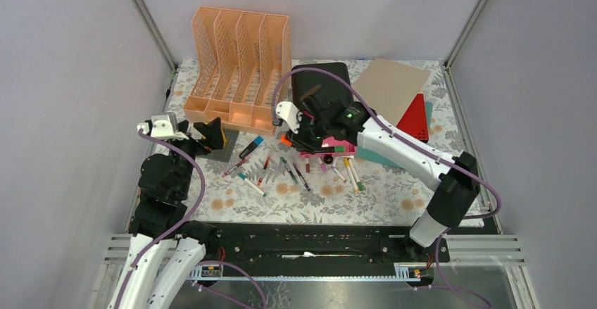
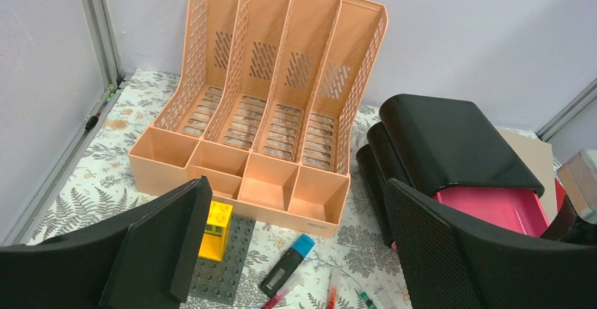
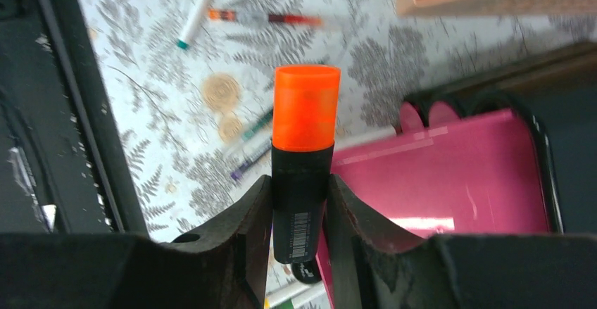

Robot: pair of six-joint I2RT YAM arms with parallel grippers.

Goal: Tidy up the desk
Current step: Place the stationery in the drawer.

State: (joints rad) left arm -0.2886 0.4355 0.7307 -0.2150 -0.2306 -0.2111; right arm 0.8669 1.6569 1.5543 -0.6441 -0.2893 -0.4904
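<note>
Orange-capped marker (image 3: pixel 306 108), barrel partly hidden, pinched by right gripper (image 3: pixel 298 182); left gripper (image 2: pixel 296 210) spread.

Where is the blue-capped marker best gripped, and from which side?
The blue-capped marker lies flat and slanted on the desk, with a grey baseplate close on one side and a red pen on the other. Probably best: come straight down from above and close the jaws across the middle of its black barrel.

Barcode on orange-capped marker (image 3: pixel 304 147), digits unreadable, no legible text
</note>
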